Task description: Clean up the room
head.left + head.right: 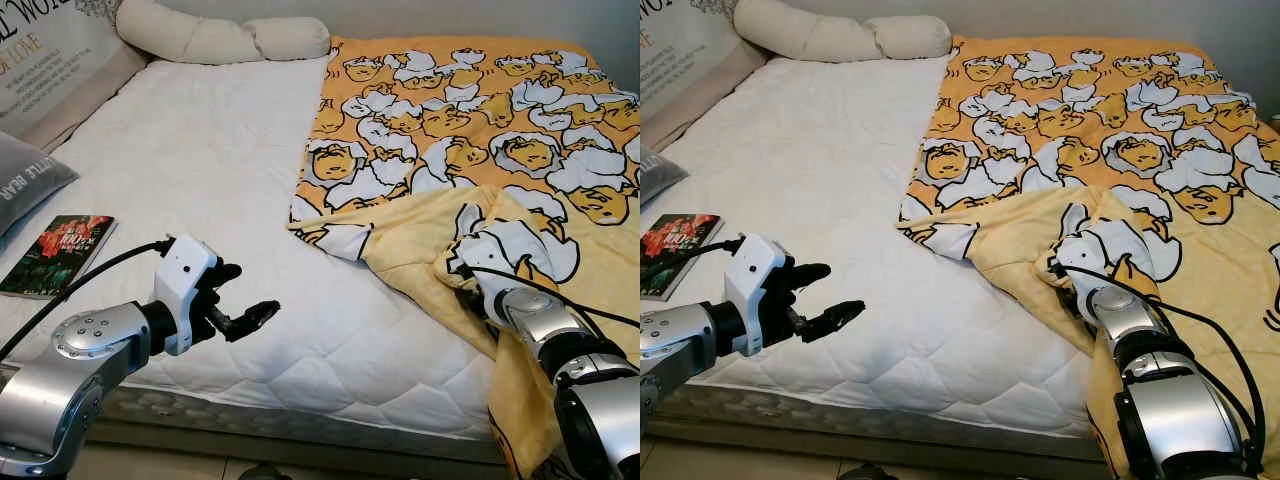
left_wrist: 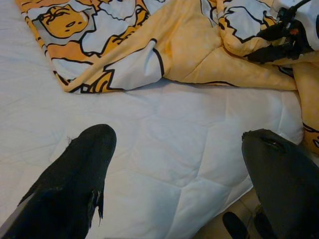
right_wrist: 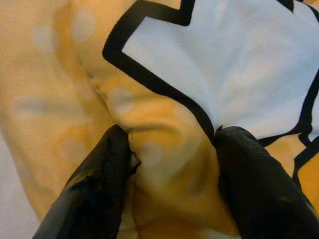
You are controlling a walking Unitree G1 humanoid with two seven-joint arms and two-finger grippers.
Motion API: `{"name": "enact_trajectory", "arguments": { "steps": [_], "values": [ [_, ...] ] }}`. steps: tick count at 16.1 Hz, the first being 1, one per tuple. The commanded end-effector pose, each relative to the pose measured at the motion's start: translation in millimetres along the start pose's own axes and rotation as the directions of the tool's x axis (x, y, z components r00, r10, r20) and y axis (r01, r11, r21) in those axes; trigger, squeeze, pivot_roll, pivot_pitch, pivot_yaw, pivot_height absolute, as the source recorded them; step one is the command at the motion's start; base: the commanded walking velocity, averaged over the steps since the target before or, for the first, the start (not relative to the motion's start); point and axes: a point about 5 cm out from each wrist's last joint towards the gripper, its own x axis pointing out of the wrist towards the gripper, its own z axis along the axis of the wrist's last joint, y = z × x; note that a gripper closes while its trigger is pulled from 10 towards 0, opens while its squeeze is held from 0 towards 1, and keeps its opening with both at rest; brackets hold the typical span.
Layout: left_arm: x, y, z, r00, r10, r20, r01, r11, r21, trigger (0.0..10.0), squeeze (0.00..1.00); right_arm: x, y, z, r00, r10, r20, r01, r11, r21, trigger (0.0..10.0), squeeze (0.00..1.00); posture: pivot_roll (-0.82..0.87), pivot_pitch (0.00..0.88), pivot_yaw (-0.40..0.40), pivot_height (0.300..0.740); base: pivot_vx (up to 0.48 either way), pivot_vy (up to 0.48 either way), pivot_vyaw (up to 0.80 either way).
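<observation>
**Robot grips blanket on half-made bed**

The right gripper (image 3: 169,174) pinches a fold of the yellow cartoon-print blanket (image 1: 480,130), which covers the right side of the white mattress (image 1: 200,160) with its near corner bunched and turned back. The left gripper (image 1: 235,300) hovers over the mattress's front edge, fingers spread. A book (image 1: 58,254) lies near the pillows (image 1: 220,35).

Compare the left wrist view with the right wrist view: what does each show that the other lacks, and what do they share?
Left wrist view alone: the left gripper open above the mattress, and the blanket's folded corner.

Right wrist view alone: the right gripper up close, its fingers pinching a fold of cloth.

Both: the yellow cartoon-print blanket and the white mattress.
</observation>
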Motion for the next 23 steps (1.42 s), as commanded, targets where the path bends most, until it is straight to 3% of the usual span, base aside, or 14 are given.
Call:
{"name": "enact_trajectory", "arguments": {
  "steps": [1,11,14,16,17,18,19,21,22,23],
  "values": [
    [-0.9,0.3,5.1,1.0,0.001,0.001,-0.001,1.0,0.024,10.0,0.34,-1.3,-6.2,6.5,1.0,-0.015,0.012,0.015,1.0,-0.009,0.0,0.0,0.14,0.0,0.066,0.74,0.0,0.0,0.0],
    [1.4,0.1,3.3,1.0,0.011,0.002,-0.011,1.0,0.012,10.0,0.35,-3.2,-11.5,2.3,1.0,-0.016,0.011,0.016,1.0,0.004,0.0,0.0,0.14,0.0,0.057,0.74,0.0,0.0,0.0],
    [3.1,1.1,3.6,1.0,0.017,0.011,-0.017,1.0,0.007,10.0,0.35,-3.7,-10.5,1.4,0.999,0.023,0.03,-0.024,0.998,0.051,0.0,0.0,0.13,0.0,0.054,0.74,0.0,0.0,0.0],
    [4.8,2.5,3.9,0.999,0.027,0.023,-0.027,1.0,-0.001,10.0,0.34,-4.8,-8.0,7.1,0.989,0.106,0.098,-0.121,0.979,0.162,0.0,0.0,0.11,0.0,0.051,0.74,0.0,0.0,0.0],
    [5.9,3.5,4.2,0.999,0.034,0.032,-0.033,0.999,-0.005,10.0,0.34,-6.4,-3.0,17.0,0.96,0.205,0.188,-0.245,0.945,0.217,0.0,0.0,0.1,0.0,0.044,0.74,0.0,0.0,0.0],
    [6.8,4.3,4.6,0.998,0.039,0.039,-0.039,0.999,-0.008,10.0,0.35,-9.0,3.0,26.1,0.912,0.307,0.271,-0.369,0.902,0.223,0.0,0.0,0.1,0.0,0.042,0.74,0.0,0.0,0.0],
    [7.4,4.9,5.0,0.998,0.044,0.044,-0.044,0.999,-0.011,10.0,0.34,-13.6,12.3,34.5,0.835,0.429,0.344,-0.508,0.841,0.185,0.0,0.0,0.09,0.0,0.039,0.74,0.0,0.0,0.0],
    [7.9,5.2,5.2,0.998,0.048,0.05,-0.047,0.999,-0.016,10.0,0.34,-23.9,24.7,45.6,0.709,0.558,0.431,-0.662,0.738,0.135,0.0,0.0,0.09,0.0,0.039,0.74,0.0,0.0,0.0],
    [8.5,5.1,5.4,0.997,0.048,0.054,-0.047,0.999,-0.019,10.0,0.34,-41.6,39.6,61.1,0.557,0.647,0.521,-0.788,0.609,0.087,0.0,0.0,0.08,0.0,0.039,0.74,0.0,0.0,0.0],
    [10.1,4.0,5.8,0.997,0.046,0.058,-0.044,0.999,-0.023,10.0,0.35,-82.7,69.6,83.9,0.263,0.754,0.603,-0.934,0.355,-0.037,0.0,0.0,0.08,0.0,0.04,0.74,0.0,0.0,0.0]
  ]
}}
